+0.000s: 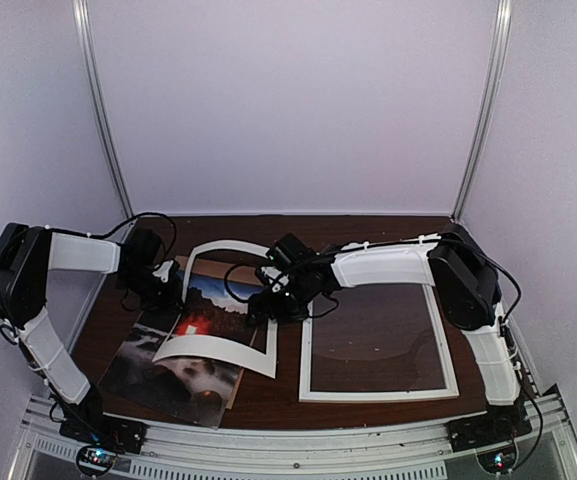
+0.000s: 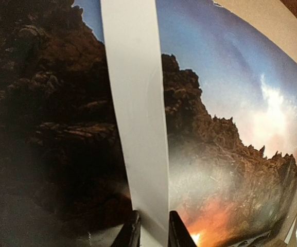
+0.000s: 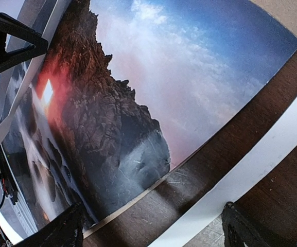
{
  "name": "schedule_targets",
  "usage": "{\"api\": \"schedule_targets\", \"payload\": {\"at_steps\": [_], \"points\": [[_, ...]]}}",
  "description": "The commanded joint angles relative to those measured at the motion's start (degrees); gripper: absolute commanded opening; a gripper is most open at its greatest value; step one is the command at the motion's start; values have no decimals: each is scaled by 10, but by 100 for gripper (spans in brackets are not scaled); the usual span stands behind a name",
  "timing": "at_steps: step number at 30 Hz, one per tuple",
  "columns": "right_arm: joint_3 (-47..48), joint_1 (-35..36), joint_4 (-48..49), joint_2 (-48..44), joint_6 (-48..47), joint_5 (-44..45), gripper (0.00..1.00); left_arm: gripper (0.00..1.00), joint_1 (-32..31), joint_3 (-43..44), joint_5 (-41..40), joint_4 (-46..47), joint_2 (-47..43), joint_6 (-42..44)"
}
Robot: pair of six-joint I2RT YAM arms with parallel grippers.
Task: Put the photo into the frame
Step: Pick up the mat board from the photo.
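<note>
The photo, a dark rocky sunset print, lies flat at the left of the table. A white card mat arches up over it. My left gripper has one of the mat's strips between its fingers, which touch both edges. The frame, white-edged with a brown back, lies flat to the right. My right gripper hangs open and empty over the photo's right edge and the mat's right strip.
A tan backing board shows beyond the photo's far edge. The dark wooden table has pale walls on three sides and a metal rail along its near edge.
</note>
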Motion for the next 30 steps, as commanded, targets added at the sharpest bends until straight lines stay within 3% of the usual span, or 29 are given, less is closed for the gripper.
{"api": "schedule_targets", "payload": {"at_steps": [1,30], "points": [[-12,-10,-57,0,-11,16,92,18,-2,-1,-33,-22,-8,4],[-12,-45,-109,-76,-46,46,93,13,-2,-54,-14,46,-62,-59]]}}
